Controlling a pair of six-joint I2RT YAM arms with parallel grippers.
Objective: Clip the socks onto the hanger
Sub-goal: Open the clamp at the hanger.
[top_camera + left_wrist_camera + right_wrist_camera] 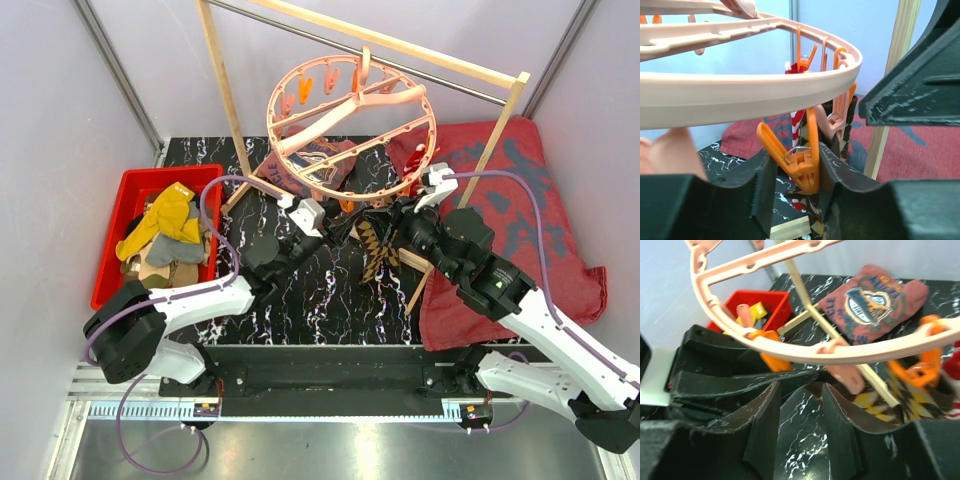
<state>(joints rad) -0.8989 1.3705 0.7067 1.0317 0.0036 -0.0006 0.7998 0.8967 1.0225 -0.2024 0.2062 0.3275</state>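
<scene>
Left gripper (pixel 797 156) is clamped on an orange clip (pixel 805 168) under the near rim of the pink hanger (pixel 340 112), the argyle sock (pixel 375 248) hangs just below that clip between both arms, and the right gripper (pixel 801 390) sits half open, holding nothing.

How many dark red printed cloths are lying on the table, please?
2. The large cloth lies at the right side of the table. The smaller cloth lies at the back, below the hanger. Others may be hidden.

Black marble table (pixel 330 290), red bin (pixel 113 225), dark-red cloth (pixel 560 235)
</scene>
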